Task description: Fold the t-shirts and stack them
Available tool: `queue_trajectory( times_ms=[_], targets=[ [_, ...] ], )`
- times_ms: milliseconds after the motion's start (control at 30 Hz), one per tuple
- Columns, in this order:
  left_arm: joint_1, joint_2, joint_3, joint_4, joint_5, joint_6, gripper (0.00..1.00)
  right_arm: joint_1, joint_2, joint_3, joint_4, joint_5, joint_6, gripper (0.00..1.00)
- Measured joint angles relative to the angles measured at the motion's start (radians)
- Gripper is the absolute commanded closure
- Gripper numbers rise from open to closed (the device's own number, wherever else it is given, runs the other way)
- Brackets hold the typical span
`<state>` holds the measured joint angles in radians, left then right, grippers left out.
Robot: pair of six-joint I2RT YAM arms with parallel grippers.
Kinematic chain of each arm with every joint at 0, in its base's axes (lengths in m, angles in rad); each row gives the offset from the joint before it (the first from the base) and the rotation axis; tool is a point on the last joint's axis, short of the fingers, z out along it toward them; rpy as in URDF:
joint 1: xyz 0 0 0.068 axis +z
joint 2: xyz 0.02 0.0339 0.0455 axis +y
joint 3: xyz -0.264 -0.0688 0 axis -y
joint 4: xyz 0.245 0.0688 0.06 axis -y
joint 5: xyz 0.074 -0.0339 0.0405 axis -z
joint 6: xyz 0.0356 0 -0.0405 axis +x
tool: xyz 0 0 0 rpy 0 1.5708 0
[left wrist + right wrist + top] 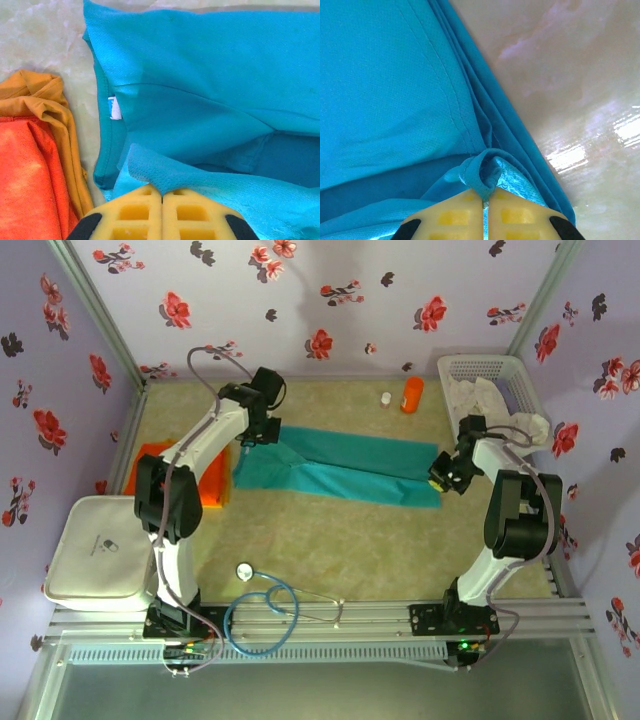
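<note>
The teal-green t-shirt [340,468] lies across the middle of the table [380,550], stretched into a long band from left to right and folded lengthwise, with its layers overlapping. From above we see the left gripper [249,443] at the shirt's left end and the right gripper [441,480] at its right end.

In the left wrist view, the left gripper [161,192] has its yellow fingers pressed together, and a raised fold of the teal-green t-shirt [210,85] is pinched at their tips. The collar, with a small white label [115,108], sits just beyond. Beside it to the left lies the orange t-shirt [30,185], rumpled on the table surface and close to the teal collar.

In the right wrist view, the right gripper [485,197] is likewise closed, nipping a small bunched curl of hem at the edge of the teal-green t-shirt [385,85]; several layered edges run diagonally past it.

From above, we see the orange t-shirt [148,462] at the table's left edge, partly under the left arm. A white basket [520,375] stands at the far right corner, an orange bottle [412,395] near it, and a stethoscope [265,600] lies near the front rail.
</note>
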<state>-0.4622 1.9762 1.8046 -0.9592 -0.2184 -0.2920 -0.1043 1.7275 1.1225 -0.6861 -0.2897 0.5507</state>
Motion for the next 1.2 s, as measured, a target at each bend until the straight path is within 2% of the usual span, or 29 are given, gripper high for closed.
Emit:
queue_trajectory(
  times_ms=[133,233,367,500,700,767,967,1100,1200],
  targets=[
    [0.002,0.026,0.033,0.001,0.0,0.005,1.0,-0.001,0.002,0.008,0.005,-0.003,0.002,0.83],
    [0.002,0.051,0.06,0.0,0.0,0.011,1.0,-0.001,0.006,0.016,0.008,-0.006,0.0,0.65],
    [0.002,0.097,0.112,-0.011,-0.001,0.012,1.0,-0.001,0.006,0.017,0.021,-0.017,0.003,0.32],
    [0.003,0.14,0.153,-0.023,-0.004,0.016,1.0,-0.001,-0.002,0.013,0.039,-0.024,0.009,0.27],
    [0.009,0.205,0.227,-0.041,-0.004,0.019,0.99,-0.001,-0.083,-0.037,0.084,-0.042,0.022,0.26],
    [0.016,0.235,0.258,-0.044,-0.004,0.023,0.79,-0.001,-0.111,-0.063,0.095,-0.05,0.029,0.26],
    [0.042,0.305,0.312,-0.052,-0.006,0.027,0.49,-0.001,-0.192,-0.173,0.146,-0.071,0.061,0.25],
    [0.05,0.288,0.287,-0.037,0.019,0.014,0.45,-0.001,-0.264,-0.237,0.165,-0.074,0.079,0.23],
    [0.05,0.223,0.184,-0.002,0.083,-0.016,0.43,0.0,-0.291,-0.247,0.176,-0.074,0.087,0.23]
  ],
)
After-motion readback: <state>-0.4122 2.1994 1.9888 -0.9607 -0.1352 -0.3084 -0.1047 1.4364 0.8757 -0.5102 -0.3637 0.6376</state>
